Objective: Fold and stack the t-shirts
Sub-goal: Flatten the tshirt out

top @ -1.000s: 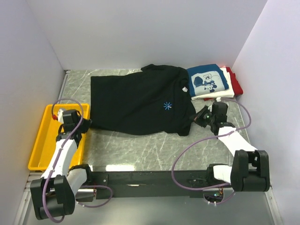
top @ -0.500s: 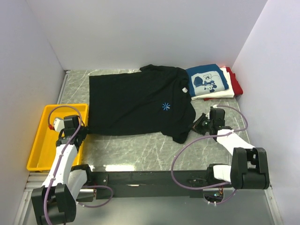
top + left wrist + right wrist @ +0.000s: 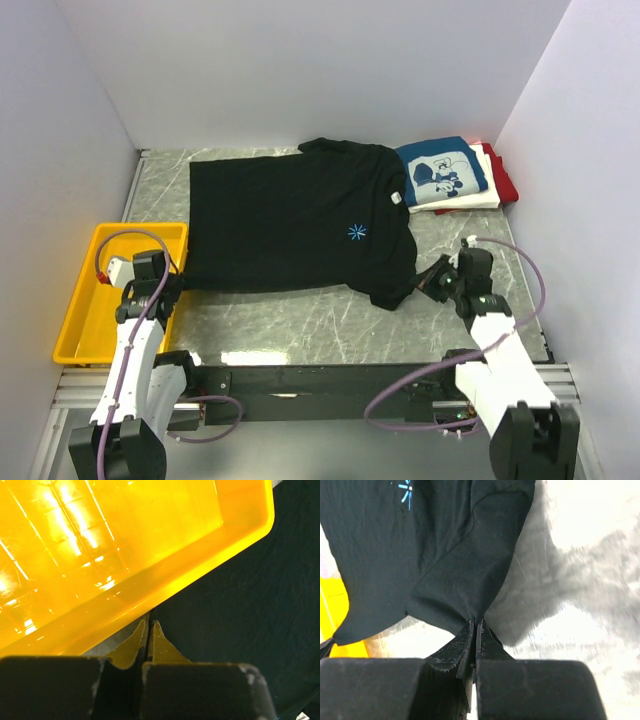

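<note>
A large black t-shirt point(image 3: 290, 215) with a small blue starburst mark lies spread on the marble table. My left gripper point(image 3: 174, 288) is shut on its near left corner, beside the tray. In the left wrist view the fingertips point(image 3: 148, 626) are pressed together at the edge of the black cloth point(image 3: 245, 595). My right gripper point(image 3: 428, 284) is shut on the shirt's near right sleeve corner. The right wrist view shows the black cloth point(image 3: 455, 570) pinched and pulled taut at the tips point(image 3: 475, 623). A folded blue t-shirt point(image 3: 443, 172) lies on a white one point(image 3: 478, 200) and a red one point(image 3: 505, 182) at the back right.
A yellow plastic tray point(image 3: 72, 315) sits at the near left edge, its rim point(image 3: 200, 562) right by my left fingers. White walls close in the left, back and right sides. Bare marble point(image 3: 300, 315) runs between the shirt and the arm bases.
Both grippers have drawn back toward the near edge, dragging the black shirt's near edge with them. The shirt now lies flatter and more stretched out.
</note>
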`<action>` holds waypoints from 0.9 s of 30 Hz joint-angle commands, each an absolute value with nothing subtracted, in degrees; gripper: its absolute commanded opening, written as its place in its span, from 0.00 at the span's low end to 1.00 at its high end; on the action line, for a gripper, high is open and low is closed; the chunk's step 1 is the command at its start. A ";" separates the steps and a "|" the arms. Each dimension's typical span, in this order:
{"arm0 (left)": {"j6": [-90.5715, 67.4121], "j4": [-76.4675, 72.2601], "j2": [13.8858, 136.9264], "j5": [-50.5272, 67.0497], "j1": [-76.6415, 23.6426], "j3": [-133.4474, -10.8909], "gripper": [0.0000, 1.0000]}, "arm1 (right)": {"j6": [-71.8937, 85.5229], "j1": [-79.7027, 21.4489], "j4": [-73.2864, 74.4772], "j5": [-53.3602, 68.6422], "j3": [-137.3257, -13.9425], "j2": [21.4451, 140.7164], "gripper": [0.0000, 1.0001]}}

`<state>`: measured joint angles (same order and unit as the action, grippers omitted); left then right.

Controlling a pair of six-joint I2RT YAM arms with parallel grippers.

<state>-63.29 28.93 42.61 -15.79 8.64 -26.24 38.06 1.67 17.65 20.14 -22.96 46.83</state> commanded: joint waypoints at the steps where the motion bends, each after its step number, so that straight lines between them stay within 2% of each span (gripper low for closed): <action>1: -63.46 30.15 41.49 -17.76 8.88 -28.56 0.00 | 37.71 2.02 25.64 17.32 -21.36 39.83 0.00; 6: -63.63 31.90 39.73 -17.67 8.88 -29.09 0.00 | 40.95 1.93 27.25 21.00 -17.85 31.92 0.00; 7: -63.46 31.99 39.38 -17.75 8.88 -29.27 0.00 | 41.04 1.93 27.59 21.01 -17.67 31.12 0.04; 8: -63.37 31.99 39.03 -17.75 8.96 -29.35 0.00 | 41.13 1.93 27.68 20.74 -17.75 30.59 0.10; 10: -63.11 31.82 38.67 -17.49 8.96 -29.88 0.00 | 41.31 1.93 27.43 18.73 -18.54 30.67 0.33; 13: -63.11 31.20 39.46 -16.18 8.96 -30.32 0.00 | 42.44 1.93 23.23 16.27 -21.17 35.05 0.50; 14: -63.02 30.94 39.72 -15.82 8.96 -30.50 0.00 | 42.71 1.93 21.64 15.56 -21.96 36.98 0.52; 21: -60.91 29.80 40.43 -13.63 8.88 -31.55 0.00 | 41.31 3.60 13.72 6.07 -34.70 64.12 0.54; 27: -59.68 28.83 39.99 -11.34 8.88 -30.41 0.00 | 41.92 4.31 4.59 7.73 -38.67 78.91 0.52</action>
<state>-61.43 30.96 40.69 -12.88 8.69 -29.28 41.91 4.03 11.35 8.45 -36.47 74.74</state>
